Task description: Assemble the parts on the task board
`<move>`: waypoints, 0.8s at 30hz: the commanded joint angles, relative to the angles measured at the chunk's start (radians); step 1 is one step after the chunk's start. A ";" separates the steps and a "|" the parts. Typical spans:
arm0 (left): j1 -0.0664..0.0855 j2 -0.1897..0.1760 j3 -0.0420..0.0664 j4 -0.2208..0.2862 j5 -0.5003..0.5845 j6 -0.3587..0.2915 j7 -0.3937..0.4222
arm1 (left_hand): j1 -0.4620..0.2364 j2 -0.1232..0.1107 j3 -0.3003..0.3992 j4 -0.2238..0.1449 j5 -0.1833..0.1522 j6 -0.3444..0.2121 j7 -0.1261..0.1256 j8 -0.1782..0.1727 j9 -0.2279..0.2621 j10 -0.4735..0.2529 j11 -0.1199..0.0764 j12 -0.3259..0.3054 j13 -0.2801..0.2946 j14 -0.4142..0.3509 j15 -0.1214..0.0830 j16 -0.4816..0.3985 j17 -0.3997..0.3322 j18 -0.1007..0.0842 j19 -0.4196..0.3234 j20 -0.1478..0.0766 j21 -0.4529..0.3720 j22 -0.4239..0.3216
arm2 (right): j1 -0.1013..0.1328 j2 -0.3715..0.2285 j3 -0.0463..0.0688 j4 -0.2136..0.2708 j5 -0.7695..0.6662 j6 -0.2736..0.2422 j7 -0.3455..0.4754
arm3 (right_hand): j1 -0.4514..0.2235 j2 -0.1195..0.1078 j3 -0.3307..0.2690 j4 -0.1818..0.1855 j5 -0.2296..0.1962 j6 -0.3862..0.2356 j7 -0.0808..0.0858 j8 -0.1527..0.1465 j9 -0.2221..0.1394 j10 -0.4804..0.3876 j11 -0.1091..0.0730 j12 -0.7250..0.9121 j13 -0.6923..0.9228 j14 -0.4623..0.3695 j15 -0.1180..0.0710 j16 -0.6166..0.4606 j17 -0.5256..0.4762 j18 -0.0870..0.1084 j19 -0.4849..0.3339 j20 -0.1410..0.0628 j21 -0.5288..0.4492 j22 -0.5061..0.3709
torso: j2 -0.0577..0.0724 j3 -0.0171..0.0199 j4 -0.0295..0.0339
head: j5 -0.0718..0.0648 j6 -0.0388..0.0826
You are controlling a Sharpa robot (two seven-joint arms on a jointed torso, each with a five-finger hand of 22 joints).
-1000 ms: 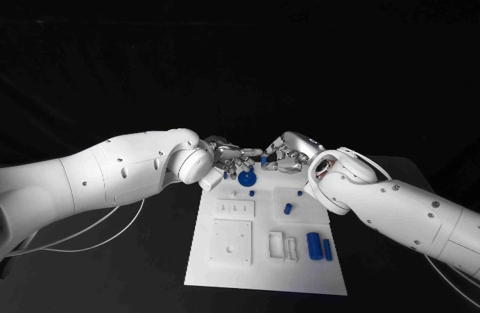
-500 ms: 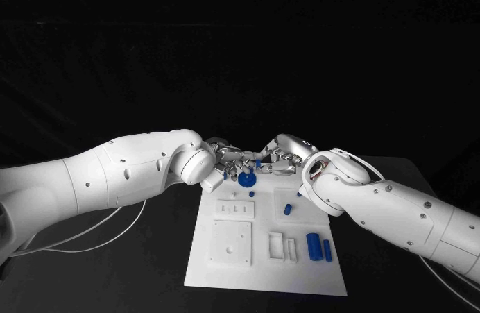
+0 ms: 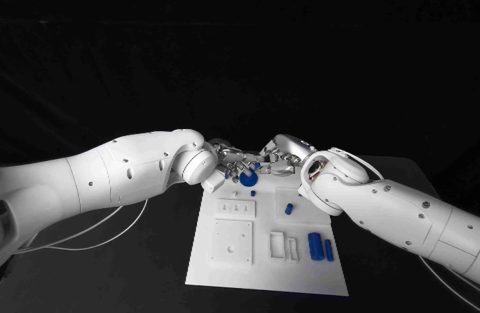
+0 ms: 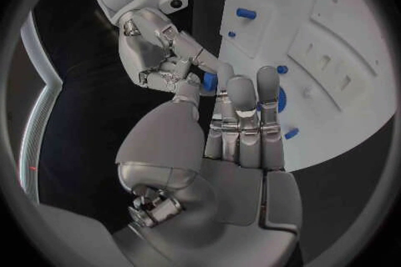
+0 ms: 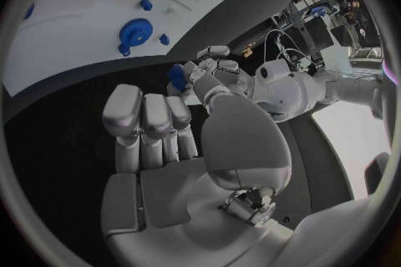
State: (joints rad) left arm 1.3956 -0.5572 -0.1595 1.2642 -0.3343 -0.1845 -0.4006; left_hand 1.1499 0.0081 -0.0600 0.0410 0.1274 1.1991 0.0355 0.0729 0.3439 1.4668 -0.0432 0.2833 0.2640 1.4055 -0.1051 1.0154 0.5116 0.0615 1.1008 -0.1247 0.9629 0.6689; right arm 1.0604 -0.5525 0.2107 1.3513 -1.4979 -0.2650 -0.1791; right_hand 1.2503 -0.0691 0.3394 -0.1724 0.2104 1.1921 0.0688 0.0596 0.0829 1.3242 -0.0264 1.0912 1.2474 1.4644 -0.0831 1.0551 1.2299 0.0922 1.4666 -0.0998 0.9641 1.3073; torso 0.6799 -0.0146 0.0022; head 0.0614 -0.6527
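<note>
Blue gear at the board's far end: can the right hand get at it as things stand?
Probably yes. The right hand hovers beside the gear, which lies bare on the board; the left hand crowds it.

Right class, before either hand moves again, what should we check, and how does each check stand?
1. Right hand holds the blue part: ok.
2. Left hand also has a grip on it: cannot tell.
3. Blue gear lies flat on the task board: ok.
4. Blue cylinders lie on the board's near end, apart from both hands: ok.
5. Fingers clear of the gear: cannot tell.
</note>
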 commanded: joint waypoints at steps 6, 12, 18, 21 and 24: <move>0.000 0.005 0.000 0.002 -0.032 0.045 -0.012 | -0.001 -0.002 -0.001 -0.006 0.002 0.010 -0.018 0.014 0.167 0.040 -0.012 0.018 0.007 0.001 -0.008 0.018 0.006 -0.011 0.004 -0.007 -0.011 0.023 | 0.000 0.005 -0.002 0.005 -0.015 0.018 0.004 | 0.000 -0.004 -0.002 0.004 0.005 0.005 -0.002 0.004 0.002 0.004 -0.001 -0.002 0.000 0.002 -0.004 -0.002 0.000 -0.014 0.045 -0.006 0.001 0.122 | 0.001 0.0001 -0.0007 | 0.000 -0.001; 0.000 0.006 0.000 0.001 -0.036 0.047 -0.011 | 0.002 -0.002 0.004 -0.002 0.007 0.004 -0.019 -0.002 0.247 0.039 -0.012 0.019 0.009 -0.002 -0.008 0.022 0.003 -0.011 0.006 -0.007 -0.023 0.043 | 0.000 0.006 -0.004 0.006 -0.013 0.026 0.007 | 0.000 -0.004 -0.002 0.004 0.005 0.005 -0.002 0.004 0.002 0.004 -0.001 -0.002 0.000 0.002 -0.004 -0.002 0.000 -0.014 0.045 -0.006 0.001 0.122 | 0.000 0.0001 -0.0010 | 0.000 -0.003; -0.001 0.005 0.000 0.002 -0.032 0.037 -0.002 | 0.025 0.015 0.001 -0.027 0.107 0.003 -0.030 0.006 0.310 0.040 -0.016 0.018 0.008 -0.001 -0.011 0.026 0.003 -0.014 0.008 -0.010 -0.030 0.056 | 0.000 0.006 -0.015 0.001 -0.010 0.040 0.008 | 0.002 -0.003 -0.003 0.003 0.005 0.005 -0.002 0.004 0.002 0.003 -0.001 -0.003 0.000 0.002 -0.004 -0.003 0.000 -0.014 0.046 -0.006 0.002 0.122 | 0.001 0.0002 -0.0002 | 0.001 -0.003; -0.001 0.004 0.000 0.002 -0.028 0.032 0.003 | 0.035 0.026 0.000 -0.041 0.159 0.000 -0.036 0.014 0.369 0.040 -0.019 0.025 0.010 -0.001 -0.014 0.035 0.007 -0.016 0.010 -0.012 -0.033 0.064 | 0.000 0.005 -0.021 -0.002 -0.007 0.046 0.010 | 0.003 -0.003 -0.003 0.002 0.005 0.005 -0.002 0.004 0.002 0.003 -0.001 -0.003 0.000 0.002 -0.004 -0.003 -0.001 -0.015 0.045 -0.006 0.001 0.122 | 0.001 0.0005 -0.0003 | 0.002 -0.004; -0.001 0.002 0.000 0.002 -0.023 0.031 0.008 | 0.040 0.034 0.003 -0.051 0.192 -0.005 -0.040 0.020 0.431 0.040 -0.022 0.029 0.010 -0.003 -0.015 0.043 0.010 -0.017 0.010 -0.014 -0.036 0.073 | 0.000 0.003 -0.024 -0.003 -0.006 0.049 0.011 | 0.004 -0.001 -0.002 0.000 0.007 0.007 -0.002 0.004 0.002 0.003 -0.001 -0.003 0.000 0.002 -0.004 -0.004 -0.001 -0.015 0.045 -0.006 0.001 0.122 | 0.001 0.0008 -0.0003 | 0.002 -0.005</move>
State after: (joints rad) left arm 1.3897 -0.5568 -0.1643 1.2621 -0.3665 -0.1617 -0.4204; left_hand 1.1804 0.0385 -0.0560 -0.0046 0.3167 1.1928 0.0018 0.0895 0.7619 1.4669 -0.0576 0.3068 0.2735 1.4027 -0.1163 1.0539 0.5214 0.0616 1.1083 -0.1323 0.9328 0.7407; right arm 1.0644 -0.5483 0.1907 1.3513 -1.4987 -0.2521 -0.1725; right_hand 1.2451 -0.0743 0.3392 -0.1725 0.2110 1.1909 0.0697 0.0606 0.0839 1.3241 -0.0263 1.0912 1.2474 1.4644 -0.0830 1.0551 1.2298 0.0922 1.4666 -0.0998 0.9641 1.3073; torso 0.6810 -0.0140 0.0016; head 0.0632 -0.6568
